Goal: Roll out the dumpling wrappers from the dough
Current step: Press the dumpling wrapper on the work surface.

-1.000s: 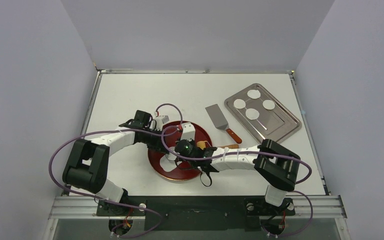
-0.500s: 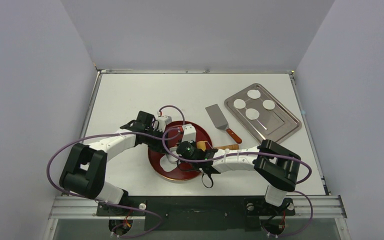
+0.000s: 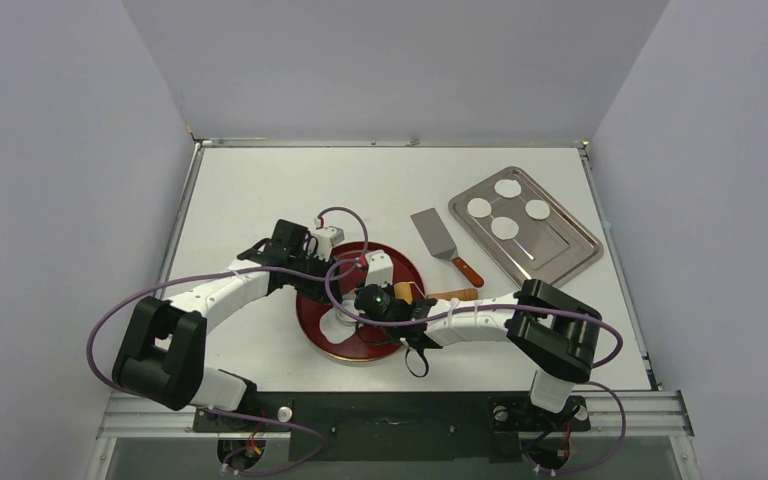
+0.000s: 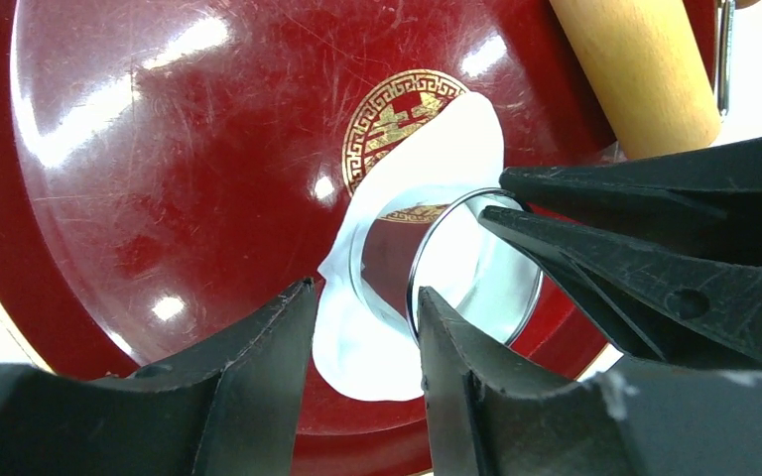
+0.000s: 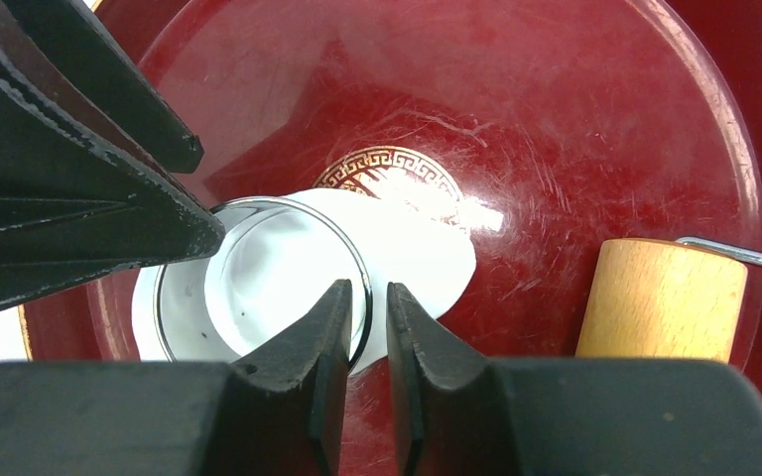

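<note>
Thin white dough [image 5: 419, 248] under ring cutter [image 4: 387, 263]; left claw [image 4: 365, 295] half open, empty; right claw [image 5: 367, 291] barely parted astride the rim

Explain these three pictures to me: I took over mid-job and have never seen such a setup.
The wide picture looks down on a white table with two robot arms bolted at its near edge. The close-ups are from wrist cameras, with the left claw or right claw at the bottom. On the round red plate lies a flat white dough sheet, with a metal ring cutter standing on it and a wooden roller at the plate's edge. The left claw is open, its fingers apart on either side of the ring's wall. The right claw has its fingers close on either side of the ring's rim; whether they grip it I cannot tell. Farther right lie a metal spatula with an orange handle and a steel tray carrying four round white dough discs.
</note>
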`<state>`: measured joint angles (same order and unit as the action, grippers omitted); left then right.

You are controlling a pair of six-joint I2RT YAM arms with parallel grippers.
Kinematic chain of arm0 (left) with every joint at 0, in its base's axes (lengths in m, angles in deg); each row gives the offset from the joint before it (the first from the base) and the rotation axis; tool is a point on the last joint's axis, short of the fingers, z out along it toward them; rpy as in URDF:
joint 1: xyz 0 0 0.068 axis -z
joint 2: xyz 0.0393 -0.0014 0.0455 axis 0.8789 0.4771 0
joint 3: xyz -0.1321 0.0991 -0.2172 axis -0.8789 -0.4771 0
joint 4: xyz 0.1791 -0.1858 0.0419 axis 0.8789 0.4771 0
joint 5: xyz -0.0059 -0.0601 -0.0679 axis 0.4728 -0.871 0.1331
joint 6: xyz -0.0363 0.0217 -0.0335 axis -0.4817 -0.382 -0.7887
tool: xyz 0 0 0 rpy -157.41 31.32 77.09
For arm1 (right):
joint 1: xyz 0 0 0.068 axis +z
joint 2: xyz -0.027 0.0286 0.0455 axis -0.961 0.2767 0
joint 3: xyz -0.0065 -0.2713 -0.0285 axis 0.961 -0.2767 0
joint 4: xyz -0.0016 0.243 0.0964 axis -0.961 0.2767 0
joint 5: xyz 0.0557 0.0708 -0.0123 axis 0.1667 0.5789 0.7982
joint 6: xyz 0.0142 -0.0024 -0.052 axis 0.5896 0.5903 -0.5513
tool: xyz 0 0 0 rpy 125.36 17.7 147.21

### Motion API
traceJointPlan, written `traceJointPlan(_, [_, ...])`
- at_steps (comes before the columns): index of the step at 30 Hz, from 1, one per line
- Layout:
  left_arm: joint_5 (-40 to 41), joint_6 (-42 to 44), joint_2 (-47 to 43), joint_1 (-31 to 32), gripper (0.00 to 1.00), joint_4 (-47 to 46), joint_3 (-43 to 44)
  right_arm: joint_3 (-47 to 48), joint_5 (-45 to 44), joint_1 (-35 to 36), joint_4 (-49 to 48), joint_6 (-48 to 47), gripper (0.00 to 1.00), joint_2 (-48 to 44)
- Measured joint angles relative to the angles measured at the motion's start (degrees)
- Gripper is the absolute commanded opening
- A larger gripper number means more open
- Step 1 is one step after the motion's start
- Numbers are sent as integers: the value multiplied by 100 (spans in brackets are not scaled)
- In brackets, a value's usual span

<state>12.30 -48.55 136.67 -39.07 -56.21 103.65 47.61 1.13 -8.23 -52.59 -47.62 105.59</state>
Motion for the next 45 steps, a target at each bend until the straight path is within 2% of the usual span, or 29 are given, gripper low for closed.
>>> traceJointPlan(5, [138,4,0,7,43,52,11,37,37,0,48,-63,21,2])
traceJointPlan(19, [181,74,0,-122,46,181,68,251,109,-4,269,-170,20,46])
traceJointPlan(24, [212,72,2,-61,39,157,68,251,109,-4,271,-170,19,46])
traceJointPlan(29, [238,87,7,15,38,111,68,251,109,-4,278,-170,18,46])
traceJointPlan(36, [426,101,-2,136,43,87,74,323,94,2,382,-251,27,48])
traceJointPlan(45, [472,127,-46,170,35,46,74,597,105,2,393,-457,17,96])
